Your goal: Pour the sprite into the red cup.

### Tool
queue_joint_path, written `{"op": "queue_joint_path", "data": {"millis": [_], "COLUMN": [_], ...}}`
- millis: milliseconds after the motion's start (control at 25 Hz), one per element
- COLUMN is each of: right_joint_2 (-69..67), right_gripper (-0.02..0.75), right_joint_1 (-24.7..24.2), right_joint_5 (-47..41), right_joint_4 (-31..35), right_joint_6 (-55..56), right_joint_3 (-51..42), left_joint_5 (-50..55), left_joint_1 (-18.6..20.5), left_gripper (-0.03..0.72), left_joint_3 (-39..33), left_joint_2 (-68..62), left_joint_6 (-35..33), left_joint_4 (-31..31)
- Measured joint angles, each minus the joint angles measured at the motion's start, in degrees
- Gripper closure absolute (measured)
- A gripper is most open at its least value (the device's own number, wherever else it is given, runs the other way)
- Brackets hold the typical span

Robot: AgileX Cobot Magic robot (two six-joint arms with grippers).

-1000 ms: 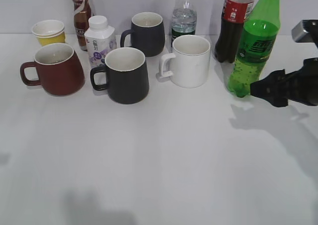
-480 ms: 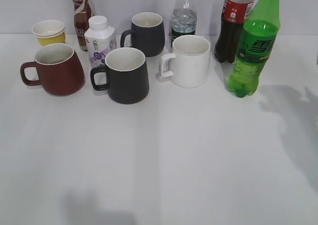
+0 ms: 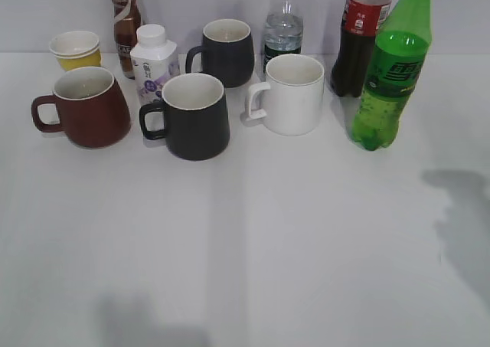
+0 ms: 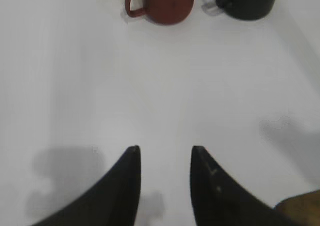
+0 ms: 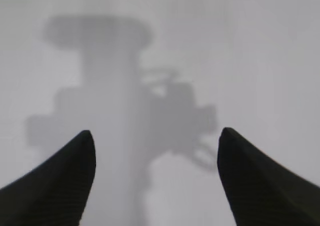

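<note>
Over bare white table (image 5: 240, 46) the right claw (image 5: 155, 151) hangs released, its two dark fingers wide apart with nothing between them; only its own shadow lies on the surface below. Neither arm shows in the exterior view, though a grey shadow falls near the right edge.

Toward the left, the left claw (image 4: 164, 158) also hangs released, its fingers a narrow gap apart and holding nothing. Ahead of it, well apart, stands the red cup (image 4: 162, 4) with a black mug (image 4: 247, 1) beside it.

Along the far edge, the sprite (image 3: 389, 71) stands upright near the far right corner, cap on, touched by no claw. Just behind it is a cola bottle (image 3: 360, 37). A white mug (image 3: 289, 94) sits to the left of the sprite, a clear bottle (image 3: 283, 29) behind that mug. The black mug stands at mid-row, a second black mug (image 3: 226, 52) behind it, a small white bottle (image 3: 153, 63) and a brown bottle (image 3: 125, 25) further left. The red cup stands upright near the far left corner, handle pointing left, with a yellow cup (image 3: 75, 50) behind it. Sprite and red cup are well apart.
</note>
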State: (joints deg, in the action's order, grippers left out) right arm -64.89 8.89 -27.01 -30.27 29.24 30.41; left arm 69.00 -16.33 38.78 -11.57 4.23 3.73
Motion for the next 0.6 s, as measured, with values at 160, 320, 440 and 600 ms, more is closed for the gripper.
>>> {"op": "queue_joint_path", "data": {"millis": [160,320,440,600], "right_joint_2": [7.76,18.81,28.93,41.38], "right_gripper": [0.168,0.169,0.169,0.169], "right_joint_1": [2.26,2.6,2.6,2.6], "right_joint_5": [-9.63,-19.76,-23.48,-26.05], "right_joint_4": [24.85,30.59,31.45,33.53], "right_joint_6": [-26.92,-32.53,-33.15,-33.14], "right_joint_3": [0.79,0.84,0.79,-0.02], "left_joint_5": [-4.17,-6.96,-7.59,-7.82], "left_joint_1": [0.0,0.0,0.0,0.0], "left_gripper": [0.421,0.423,0.428,0.43], "left_joint_3": [-4.88,-8.64,-8.9,-8.95], "left_joint_2": [0.0,0.0,0.0,0.0], "left_joint_6": [-0.95,-1.14,-1.18,-1.71], "left_joint_4": [0.0,-0.06,-0.06,-0.06]}}
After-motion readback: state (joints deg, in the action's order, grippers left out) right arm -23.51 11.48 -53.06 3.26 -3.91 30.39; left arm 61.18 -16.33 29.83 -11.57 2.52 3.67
